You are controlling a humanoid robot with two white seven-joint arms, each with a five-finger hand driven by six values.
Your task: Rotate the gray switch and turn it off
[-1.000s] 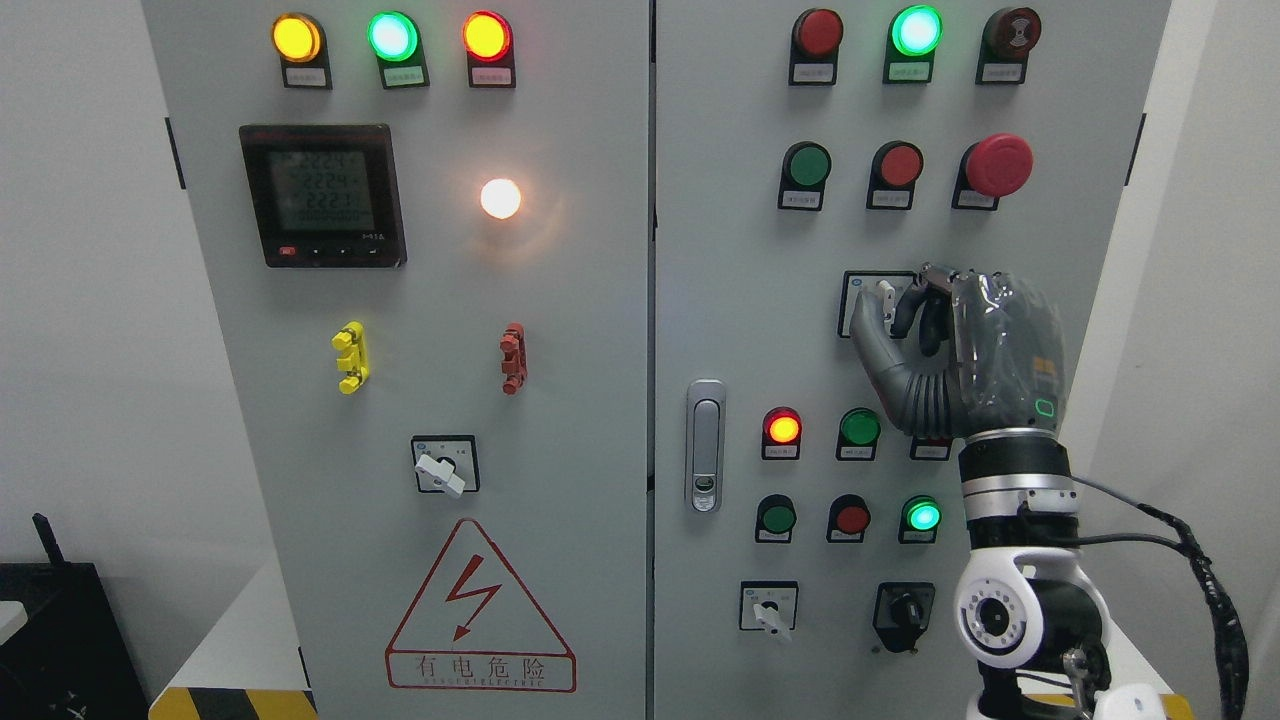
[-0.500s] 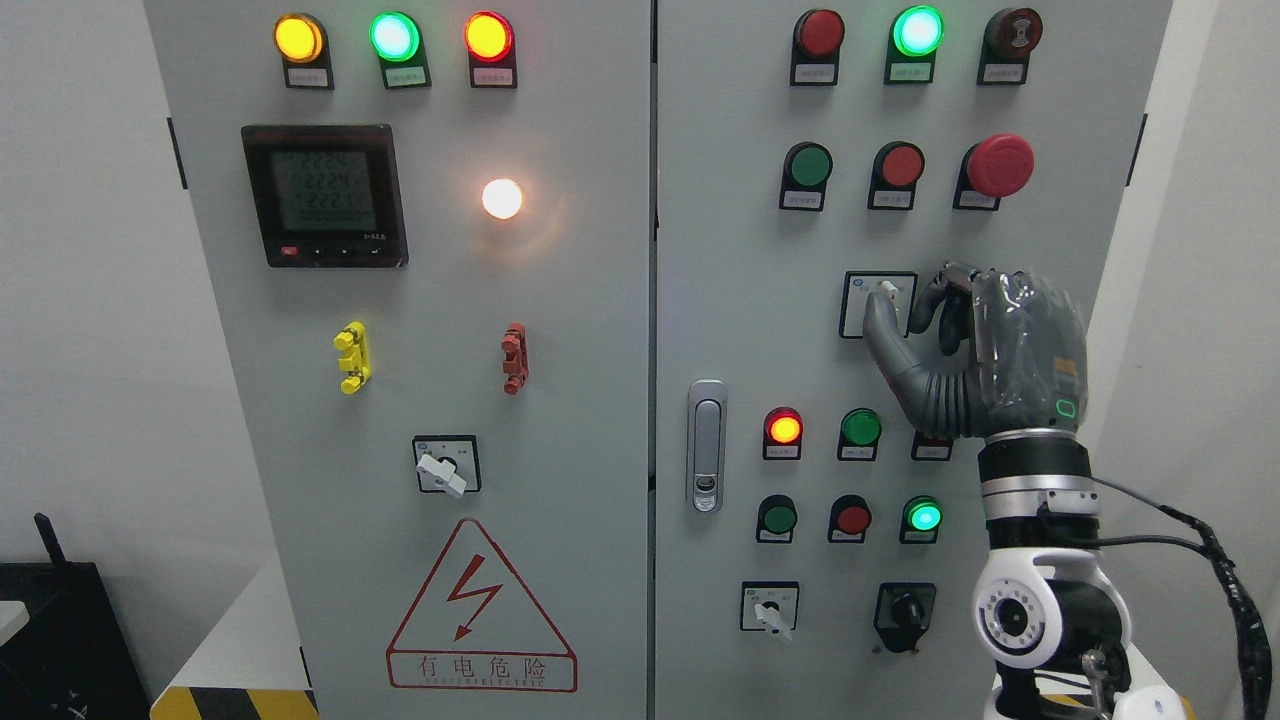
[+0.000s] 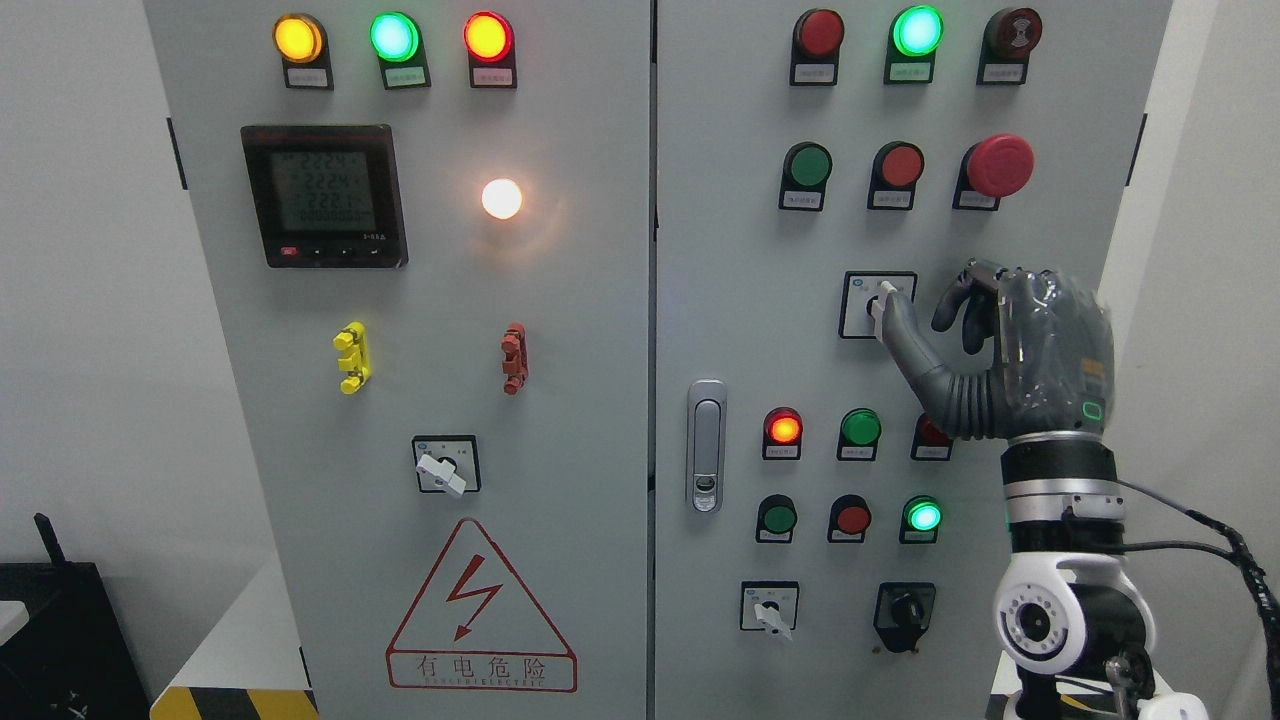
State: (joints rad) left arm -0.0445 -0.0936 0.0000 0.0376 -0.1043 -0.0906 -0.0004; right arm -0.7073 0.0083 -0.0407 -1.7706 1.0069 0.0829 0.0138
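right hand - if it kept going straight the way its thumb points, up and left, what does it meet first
The right hand would meet the gray switch first: its thumb tip already sits at the white knob, apparently touching, though depth is unclear.

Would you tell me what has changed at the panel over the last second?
The right hand slid rightward off the gray switch; only its thumb now lies against the lever, fingers released. The lever remains roughly upright, and the indicator lamps are unchanged.

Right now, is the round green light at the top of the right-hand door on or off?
On. The green light glows bright, unlike the dark red lamp beside it.
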